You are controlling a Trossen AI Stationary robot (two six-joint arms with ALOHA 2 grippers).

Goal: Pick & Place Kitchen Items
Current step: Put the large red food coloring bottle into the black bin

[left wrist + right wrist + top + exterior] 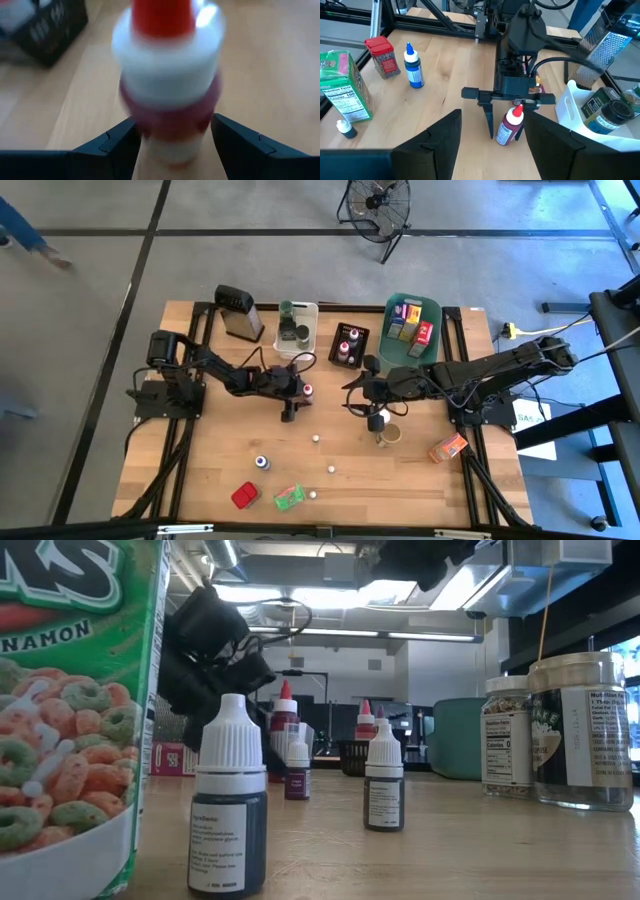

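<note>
A small dark-red bottle with a white collar and red cap point(167, 75) stands between the fingers of my left gripper point(174, 145) near the table's middle point(307, 390); the gripper is still part open around it. Facing it from the right, my right gripper point(493, 115) hovers open with nothing between its fingers. A blue-capped bottle point(413, 67), a red tin point(382, 57) and a green box point(342, 87) stand toward the near edge. Three white-capped dropper bottles point(229, 800) point(383, 780) stand upright on the wood. An orange packet point(448, 448) lies at the right. My left gripper has the red-capped bottle's lower body point(150, 132) between its two fingers, one on each side. The fingers point(489, 120) come slanting down from the table's left. The bottle leans toward the far edge, its base point(502, 141) at table height; whether it rests there I cannot tell.
At the far edge stand a grey grater point(238, 312), a white bin point(312, 310) with jars, a small black bin point(362, 332) with bottles and a teal bin point(437, 308) with packets. A lidded jar point(388, 434) stands below my right gripper. Small things stand between the arms and the near edge.
</note>
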